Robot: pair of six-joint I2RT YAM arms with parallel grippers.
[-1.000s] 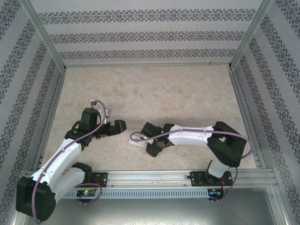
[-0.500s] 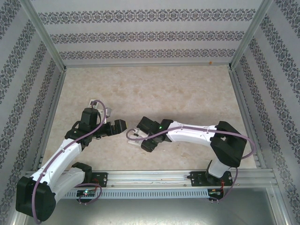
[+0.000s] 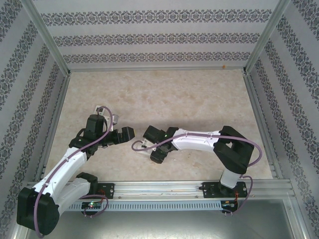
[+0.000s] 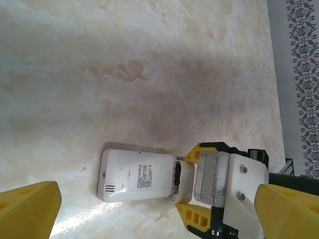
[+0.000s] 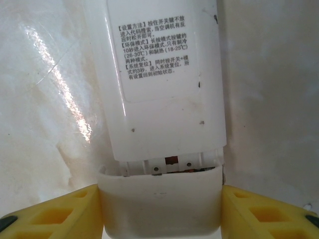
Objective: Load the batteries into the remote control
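Note:
The white remote control (image 4: 142,175) lies back up on the table, its printed label (image 5: 152,50) facing up. My right gripper (image 5: 159,211) is shut on the white battery cover (image 5: 159,204) at the remote's end, one yellow finger (image 5: 55,211) on each side. A narrow gap (image 5: 171,160) between cover and body shows a reddish-brown patch; I cannot tell if it is one of the batteries, which are otherwise hidden. My left gripper (image 4: 158,211) hangs wide open just left of the remote (image 3: 140,147), holding nothing. The two grippers (image 3: 123,134) (image 3: 149,146) almost face each other.
The marble-patterned table (image 3: 164,94) is bounded by patterned walls and metal frame posts (image 3: 47,42). The rail (image 3: 164,188) carrying both arm bases runs along the near edge.
The right arm has moved only slightly, keeping its gripper and the remote near the left gripper. The left arm has stayed put, still wide open.

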